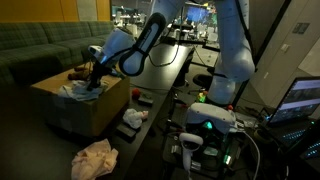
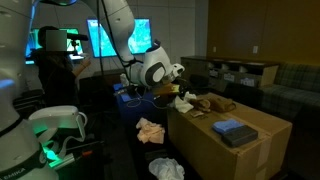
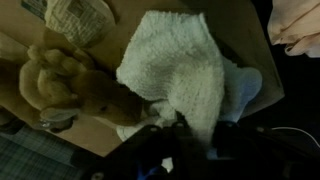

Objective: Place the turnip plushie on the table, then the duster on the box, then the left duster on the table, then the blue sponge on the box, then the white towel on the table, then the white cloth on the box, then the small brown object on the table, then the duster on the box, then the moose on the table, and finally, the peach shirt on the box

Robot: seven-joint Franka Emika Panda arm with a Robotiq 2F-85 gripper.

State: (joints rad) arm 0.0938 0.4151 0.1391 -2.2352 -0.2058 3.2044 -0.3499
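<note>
My gripper (image 3: 200,128) is over the cardboard box (image 1: 95,112) and is closing on the white towel (image 3: 175,65), which fills the middle of the wrist view. It also shows in both exterior views (image 1: 95,76) (image 2: 176,90), at the box's end. The brown moose (image 3: 60,88) lies on the box just beside the towel and shows in an exterior view (image 2: 205,103). The blue sponge (image 2: 235,130) lies on the box top. The peach shirt (image 1: 95,158) lies off the box, low in front of it. The turnip plushie and dusters cannot be told apart here.
A knitted beige cloth (image 3: 80,18) lies on the box beyond the moose. A white cloth (image 1: 133,118) lies beside the box. A green sofa (image 1: 40,45) stands behind the box. My own arm's base (image 1: 205,120) and lit monitors (image 2: 130,38) are close by.
</note>
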